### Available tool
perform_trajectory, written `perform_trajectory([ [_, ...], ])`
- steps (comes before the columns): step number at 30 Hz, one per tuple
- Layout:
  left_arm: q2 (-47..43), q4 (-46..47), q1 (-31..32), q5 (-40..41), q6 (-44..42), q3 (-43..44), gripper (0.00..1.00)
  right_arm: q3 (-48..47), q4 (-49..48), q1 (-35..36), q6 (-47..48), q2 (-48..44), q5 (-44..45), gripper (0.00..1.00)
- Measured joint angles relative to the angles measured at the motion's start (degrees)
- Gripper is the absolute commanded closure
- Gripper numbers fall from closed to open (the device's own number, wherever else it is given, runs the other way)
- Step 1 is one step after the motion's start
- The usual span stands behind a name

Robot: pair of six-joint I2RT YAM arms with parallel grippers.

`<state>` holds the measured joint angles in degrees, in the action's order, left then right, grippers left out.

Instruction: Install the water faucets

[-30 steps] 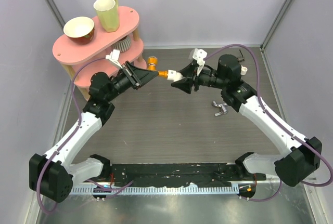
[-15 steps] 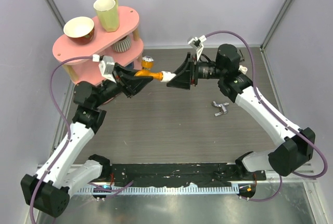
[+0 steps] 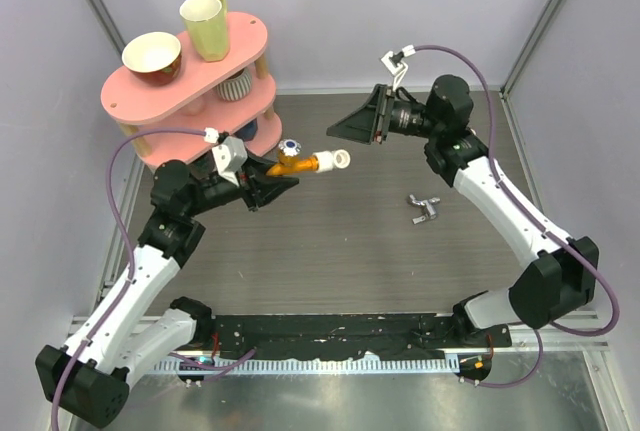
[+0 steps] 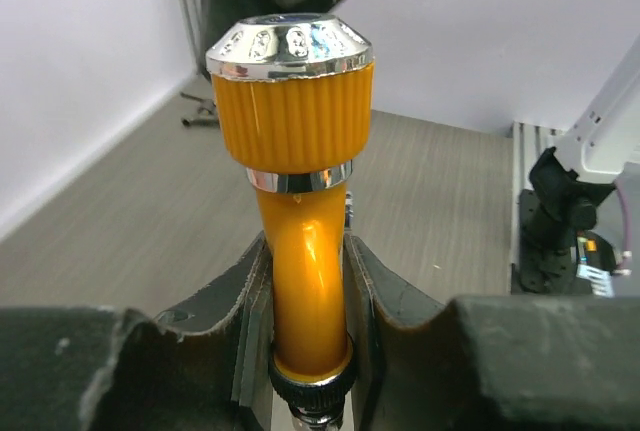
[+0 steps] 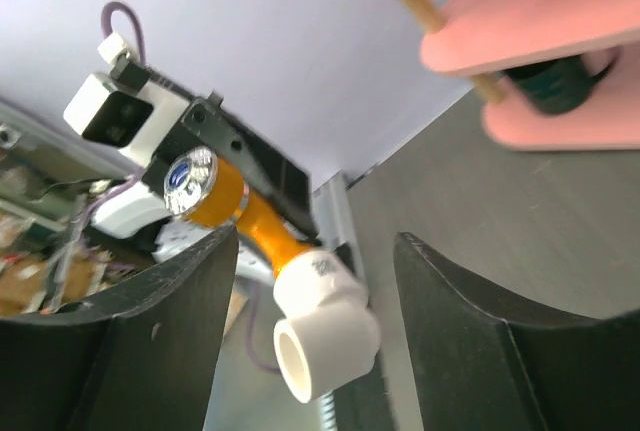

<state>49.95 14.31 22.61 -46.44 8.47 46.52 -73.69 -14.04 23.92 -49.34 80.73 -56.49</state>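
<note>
An orange faucet (image 3: 296, 162) with a silvery knob (image 4: 289, 43) is held above the table, and my left gripper (image 3: 272, 181) is shut on its orange stem (image 4: 305, 281). A white pipe fitting (image 3: 334, 160) sits joined to the faucet's end; in the right wrist view this fitting (image 5: 322, 326) faces the camera with its bore open. My right gripper (image 3: 352, 125) is open, raised up and to the right of the fitting, touching nothing. Its dark fingers (image 5: 150, 341) frame the fitting from a distance.
A pink two-tier shelf (image 3: 190, 79) stands at the back left with a bowl (image 3: 152, 54) and a yellow mug (image 3: 207, 26) on top and a striped cup below. A small silver metal tap piece (image 3: 425, 209) lies on the dark tabletop to the right.
My right gripper has let go of the white fitting, opened and drawn back up. My left arm has swung the faucet with the fitting toward the front.
</note>
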Motion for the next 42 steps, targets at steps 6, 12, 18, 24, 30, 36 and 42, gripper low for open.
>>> perform_trajectory([
  [6,1.01,-1.22,0.15,5.7,10.45,-0.76,1.0,-0.39,4.9,-2.05,14.34,-3.72,5.97,0.22],
  [12,5.27,0.11,0.13,13.73,26.27,-0.68,1.0,4.68,6.4,-1.9,31.61,-11.96,8.83,0.19],
  [18,6.93,3.74,0.15,18.23,41.22,-0.68,1.0,11.02,8.17,1.36,49.31,-17.27,13.4,0.16],
  [24,8.79,7.74,0.15,18.97,51.65,-0.68,1.0,13.99,12.07,13.22,66.12,-17.86,30.18,0.16],
  [30,10.91,7.65,0.15,17.9,56.74,-0.44,1.0,18.62,10.01,21.46,78.99,-18.23,48.11,0.16],
  [36,11.3,7.56,0.15,17.29,57.68,1.07,1.0,19.47,5.4,24.09,86.09,-18.21,57.59,0.16],
  [42,11.87,7.41,0.15,16.39,58.25,2.23,1.0,20.31,1.29,25.53,91.36,-17.9,63.21,0.16],
])
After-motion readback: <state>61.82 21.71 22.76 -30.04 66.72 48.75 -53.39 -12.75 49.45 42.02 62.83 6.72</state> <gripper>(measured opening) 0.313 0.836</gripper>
